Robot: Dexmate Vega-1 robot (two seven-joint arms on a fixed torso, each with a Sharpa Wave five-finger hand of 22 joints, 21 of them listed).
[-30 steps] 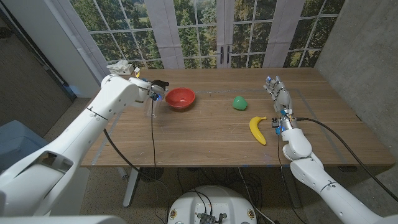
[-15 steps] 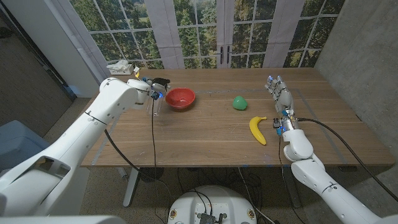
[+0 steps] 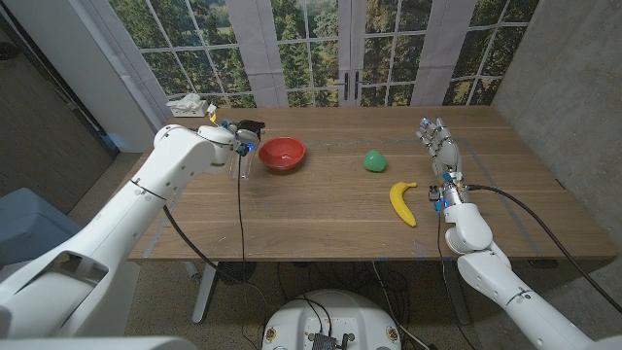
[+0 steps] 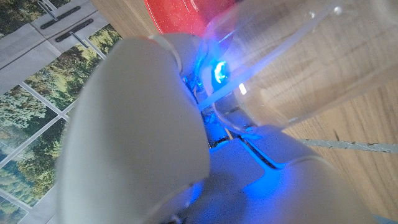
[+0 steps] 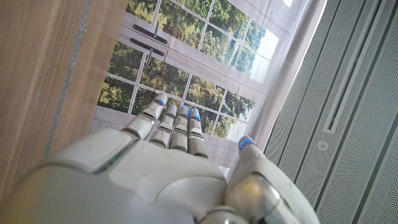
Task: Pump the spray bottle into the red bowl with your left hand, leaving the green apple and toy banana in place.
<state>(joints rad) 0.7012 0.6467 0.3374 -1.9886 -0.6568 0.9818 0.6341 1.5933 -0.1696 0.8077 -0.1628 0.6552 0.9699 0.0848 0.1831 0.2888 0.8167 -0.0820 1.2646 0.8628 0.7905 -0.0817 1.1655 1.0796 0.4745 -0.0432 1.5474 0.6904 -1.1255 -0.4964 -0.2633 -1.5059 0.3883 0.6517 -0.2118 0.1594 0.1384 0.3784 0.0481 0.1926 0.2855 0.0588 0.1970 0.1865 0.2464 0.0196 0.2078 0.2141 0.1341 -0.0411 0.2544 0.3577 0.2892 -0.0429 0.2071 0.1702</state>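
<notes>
Wooden table (image 3: 330,209) — tall paned windows (image 3: 311,49) behind.

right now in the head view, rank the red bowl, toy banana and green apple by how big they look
1. red bowl, the widest.
2. toy banana, long but thin; it lies nearer the camera, which may flatter it.
3. green apple, clearly the smallest.
</notes>
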